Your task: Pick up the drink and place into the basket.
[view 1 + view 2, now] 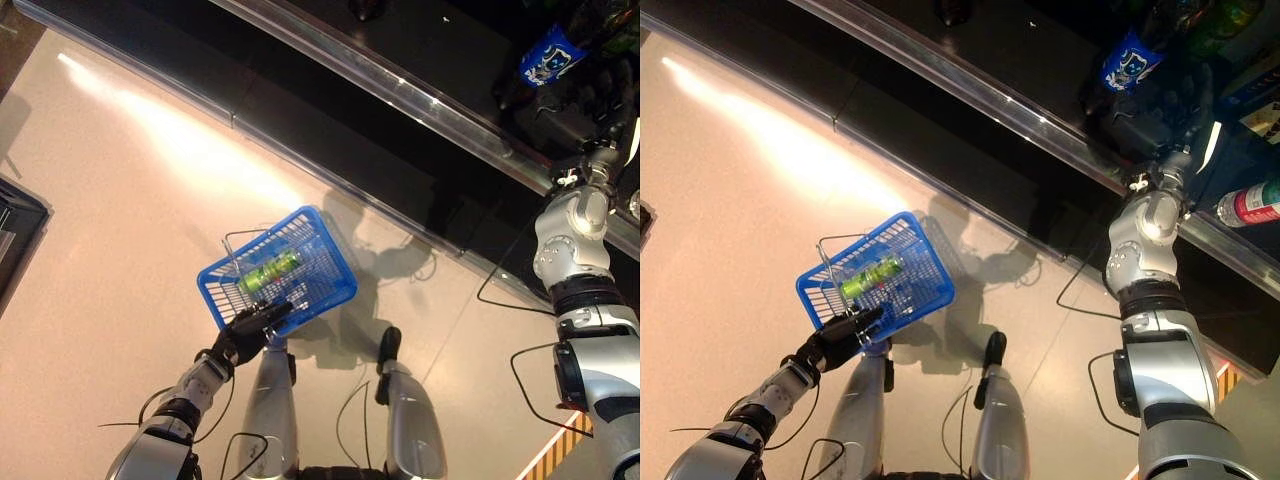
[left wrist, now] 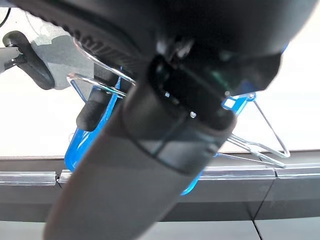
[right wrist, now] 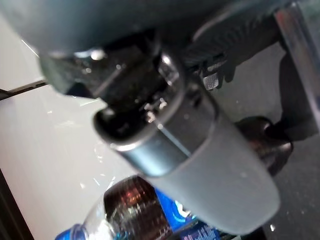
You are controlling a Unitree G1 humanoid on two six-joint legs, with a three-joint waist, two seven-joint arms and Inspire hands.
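- Lower centre: left hand (image 1: 243,338) curled on basket (image 1: 322,262) handle; green can (image 1: 268,271) already inside. Keep it level.
- Upper right: right hand (image 1: 1152,118) at shelf by bottle (image 1: 1132,58); grip can't tell. Wrap bottle fully before lifting.

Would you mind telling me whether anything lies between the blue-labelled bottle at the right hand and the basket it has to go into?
Nothing visible blocks it. The blue-labelled bottle sits on the dark shelf by the right hand; the blue basket, hanging from the left hand, is open-topped and holds only a green can.
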